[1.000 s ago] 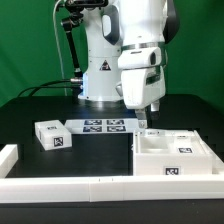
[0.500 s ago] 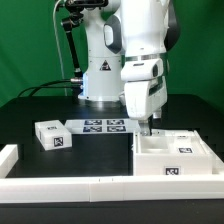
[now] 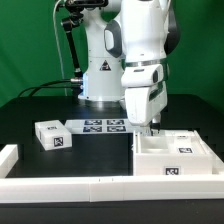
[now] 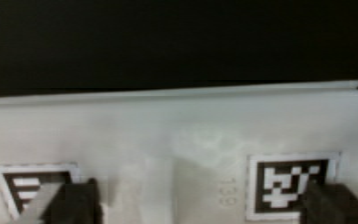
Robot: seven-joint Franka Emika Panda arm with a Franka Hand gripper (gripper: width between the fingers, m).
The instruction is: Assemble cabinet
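Observation:
The cabinet's large white box (image 3: 176, 156) lies at the exterior view's right, with tags on its front and top. A small white drawer block (image 3: 50, 135) with a tag lies apart at the exterior view's left. My gripper (image 3: 152, 128) is down just behind the box's back left edge. In the wrist view the gripper (image 4: 211, 205) is open. Its dark fingers (image 4: 66, 203) stand wide apart on either side of a white tagged surface of the box (image 4: 176, 130). The frames do not show whether the fingers touch the box.
The marker board (image 3: 105, 126) lies flat behind the middle of the table. A long white border rail (image 3: 90, 184) runs along the front, with a raised end (image 3: 8, 158) at the exterior view's left. The robot's base (image 3: 100, 75) stands at the back.
My gripper has come down and moved a little toward the exterior view's right, closer to the box's back edge. The box and the drawer block have not moved.

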